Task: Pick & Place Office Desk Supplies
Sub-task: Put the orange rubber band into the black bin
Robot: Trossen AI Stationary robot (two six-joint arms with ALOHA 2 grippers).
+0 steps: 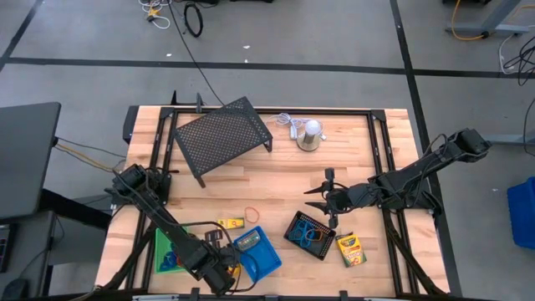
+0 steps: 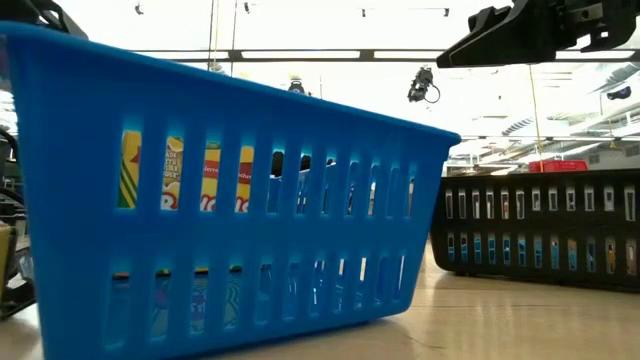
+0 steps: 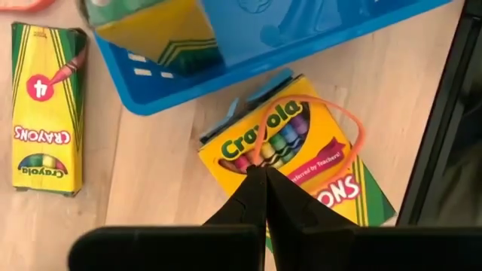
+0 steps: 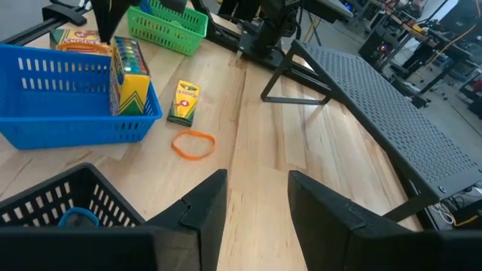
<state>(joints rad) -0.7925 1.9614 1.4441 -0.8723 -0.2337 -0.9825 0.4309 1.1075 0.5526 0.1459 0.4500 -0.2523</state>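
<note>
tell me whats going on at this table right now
Two robot arms are sorting desk supplies on a wooden table. The left gripper is shut on an orange elastic loop that lies across a crayon box beside the blue tray, which already has another crayon box standing in it. The right gripper hangs open above the table near the black mesh tray, holding nothing. A second orange loop and a small crayon box lie loose on the wood.

black mesh rack (image 1: 224,134), silver dome (image 1: 310,135)
</note>
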